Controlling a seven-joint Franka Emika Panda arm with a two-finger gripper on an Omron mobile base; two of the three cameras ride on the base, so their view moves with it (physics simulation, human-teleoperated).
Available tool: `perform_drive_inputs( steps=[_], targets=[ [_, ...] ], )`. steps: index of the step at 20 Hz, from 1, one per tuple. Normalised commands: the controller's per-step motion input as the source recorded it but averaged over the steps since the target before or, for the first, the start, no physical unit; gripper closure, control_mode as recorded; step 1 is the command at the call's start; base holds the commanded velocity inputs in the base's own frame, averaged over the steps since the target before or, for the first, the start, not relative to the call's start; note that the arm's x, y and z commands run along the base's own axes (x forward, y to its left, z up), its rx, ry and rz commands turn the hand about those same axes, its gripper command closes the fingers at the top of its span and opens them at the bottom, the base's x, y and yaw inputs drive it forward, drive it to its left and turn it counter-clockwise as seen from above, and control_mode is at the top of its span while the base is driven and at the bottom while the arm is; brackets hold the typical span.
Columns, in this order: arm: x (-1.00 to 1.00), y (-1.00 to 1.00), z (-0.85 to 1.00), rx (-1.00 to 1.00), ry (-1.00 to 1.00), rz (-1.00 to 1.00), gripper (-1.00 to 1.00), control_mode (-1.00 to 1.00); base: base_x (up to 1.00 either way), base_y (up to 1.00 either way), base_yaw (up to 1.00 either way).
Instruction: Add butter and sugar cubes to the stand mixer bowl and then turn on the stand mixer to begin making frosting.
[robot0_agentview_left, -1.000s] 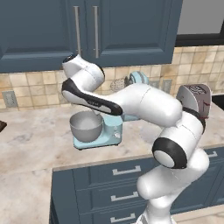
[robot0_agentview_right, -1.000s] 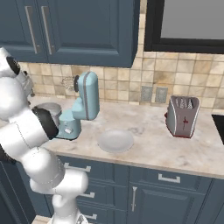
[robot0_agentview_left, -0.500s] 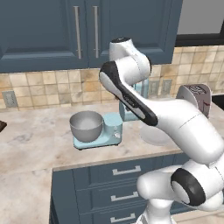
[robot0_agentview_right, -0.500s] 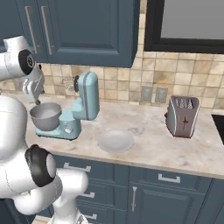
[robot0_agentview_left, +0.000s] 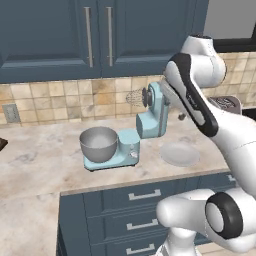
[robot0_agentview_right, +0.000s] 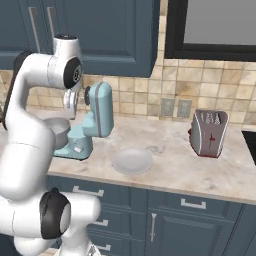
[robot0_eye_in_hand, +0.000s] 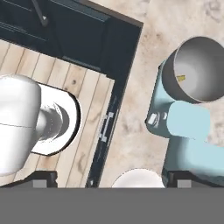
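One yellow bit, maybe the butter (robot0_eye_in_hand: 181, 78), is lying inside the stand mixer bowl (robot0_eye_in_hand: 199, 69); my gripper (robot0_eye_in_hand: 112, 179) is hanging off to one side of the bowl, fingers wide apart, holding nothing.

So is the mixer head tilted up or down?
Up: the stand mixer head is raised, its whisk clear above the stand mixer bowl.

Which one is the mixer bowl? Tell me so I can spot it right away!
Find the marble counter under the blue cabinets, then the light-blue mixer on it. The bowl sits on the mixer's flat base, below the whisk. It is deep, grey metal, unlike the flat white plate nearby.
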Motion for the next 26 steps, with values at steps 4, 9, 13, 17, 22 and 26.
perform_drive_inputs(
  steps=[4, 9, 13, 17, 22, 26],
  targets=[
    [0.03, -0.89, 0.00, 0.26, 0.01, 0.00, -1.00, -1.00, 0.00, 0.00, 0.00],
    [0.16, -0.73, -0.02, 0.28, 0.03, 0.00, -1.00, -1.00, 0.00, 0.00, 0.00],
    [0.52, -0.22, -0.17, 0.23, 0.03, 0.00, -1.00, -1.00, 0.00, 0.00, 0.00],
    [0.56, -0.01, -0.30, 0.20, 0.00, -0.04, -1.00, -1.00, 0.00, 0.00, 0.00],
    [0.40, 0.00, -0.27, 0.18, 0.00, -0.07, -1.00, -1.00, 0.00, 0.00, 0.00],
    [0.21, 0.00, -0.14, 0.16, -0.01, -0.09, -1.00, -1.00, 0.00, 0.00, 0.00]
  ],
)
